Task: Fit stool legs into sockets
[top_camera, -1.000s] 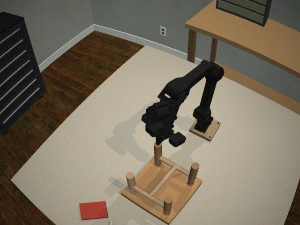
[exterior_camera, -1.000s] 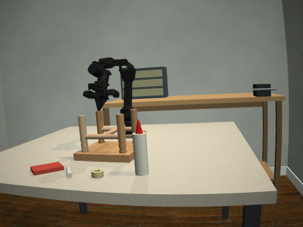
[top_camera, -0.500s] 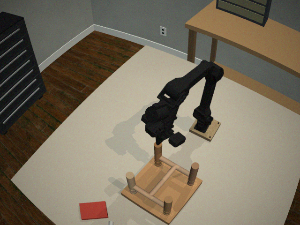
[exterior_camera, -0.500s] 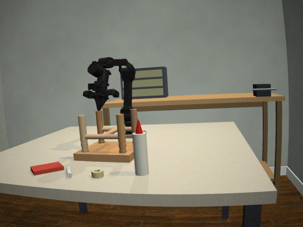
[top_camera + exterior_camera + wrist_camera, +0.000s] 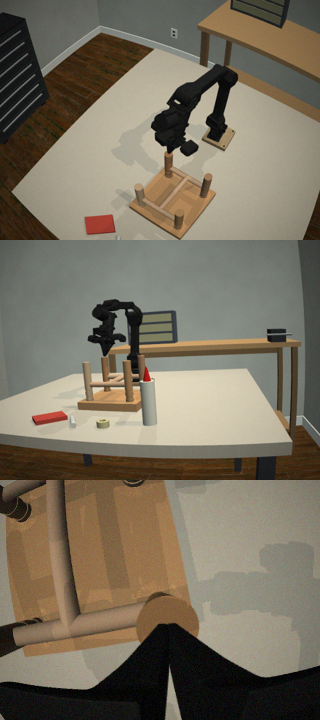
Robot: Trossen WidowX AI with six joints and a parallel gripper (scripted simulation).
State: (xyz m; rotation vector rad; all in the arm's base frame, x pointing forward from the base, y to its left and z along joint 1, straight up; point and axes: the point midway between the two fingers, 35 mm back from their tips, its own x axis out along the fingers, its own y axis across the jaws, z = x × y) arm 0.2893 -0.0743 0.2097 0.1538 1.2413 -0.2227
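Stool [image 5: 152, 204] inverted on table [image 5: 258, 180] in the top view: four legs upright in the seat, one red block [image 5: 99, 224] beside it. Exterior view adds one white cylinder [image 5: 148, 402] with red cone, one ring [image 5: 102, 423], one small peg [image 5: 73, 421]. Wrist view: end effector [image 5: 168, 634] pressed together, empty, above one leg top [image 5: 167, 615].

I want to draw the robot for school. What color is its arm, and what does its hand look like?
The arm is matte black all over, built from chunky, blocky links. It stands on a small tan wooden base plate with dark screws at the corners. The gripper is black too, its fingers tapering to a point. No cables or markings show.
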